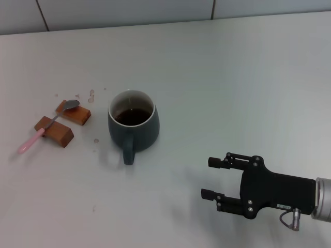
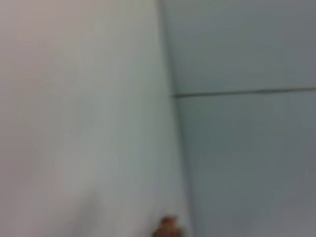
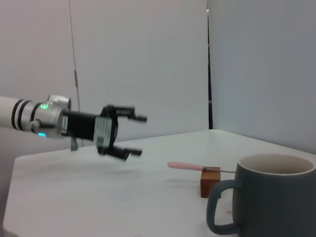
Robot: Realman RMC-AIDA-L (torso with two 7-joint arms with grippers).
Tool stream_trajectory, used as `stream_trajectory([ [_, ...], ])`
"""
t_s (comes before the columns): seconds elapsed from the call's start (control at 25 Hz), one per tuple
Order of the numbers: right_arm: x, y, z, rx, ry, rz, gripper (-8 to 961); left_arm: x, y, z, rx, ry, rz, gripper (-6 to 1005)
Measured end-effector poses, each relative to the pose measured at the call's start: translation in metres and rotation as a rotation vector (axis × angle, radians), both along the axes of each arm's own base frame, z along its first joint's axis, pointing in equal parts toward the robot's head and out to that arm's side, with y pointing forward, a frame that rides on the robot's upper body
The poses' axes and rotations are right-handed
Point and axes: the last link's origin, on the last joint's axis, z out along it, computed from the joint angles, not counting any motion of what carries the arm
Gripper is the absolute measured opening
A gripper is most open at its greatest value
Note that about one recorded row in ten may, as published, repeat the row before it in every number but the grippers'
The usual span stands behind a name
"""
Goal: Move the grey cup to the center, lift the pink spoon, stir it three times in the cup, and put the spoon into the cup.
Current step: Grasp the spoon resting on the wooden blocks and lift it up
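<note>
The grey cup (image 1: 133, 126) stands on the white table left of the middle, dark liquid inside, its handle toward the front edge. The pink spoon (image 1: 47, 124) lies to its left across two brown blocks, silver bowl on the far one, pink handle sticking out toward the front left. My right gripper (image 1: 207, 178) hovers open and empty at the front right, well apart from the cup. In the right wrist view the cup (image 3: 276, 197) is close, the spoon (image 3: 185, 166) rests behind it, and my left gripper (image 3: 142, 135) hangs open above the table beyond.
Two brown wooden blocks (image 1: 73, 114) (image 1: 56, 132) carry the spoon. Small brownish stains (image 1: 91, 96) dot the table near them. A pale panelled wall (image 1: 129, 10) runs along the far edge of the table. The left wrist view shows a blurred pale surface, wall and a small brown object at the bottom edge.
</note>
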Motion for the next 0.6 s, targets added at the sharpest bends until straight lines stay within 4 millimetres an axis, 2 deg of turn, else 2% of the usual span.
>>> stream_trajectory([
  [0.12, 0.0, 0.0, 0.0, 0.0, 0.0, 0.0, 667, -0.001, 0.001, -0.006, -0.066, 0.012, -0.001, 741],
  [0.16, 0.0, 0.0, 0.0, 0.0, 0.0, 0.0, 667, 0.003, 0.007, -0.014, -0.122, 0.015, -0.024, 741],
  [0.6, 0.001, 0.001, 0.008, -0.018, 0.014, -0.012, 667, 0.011, 0.021, -0.027, -0.123, -0.021, -0.022, 737],
])
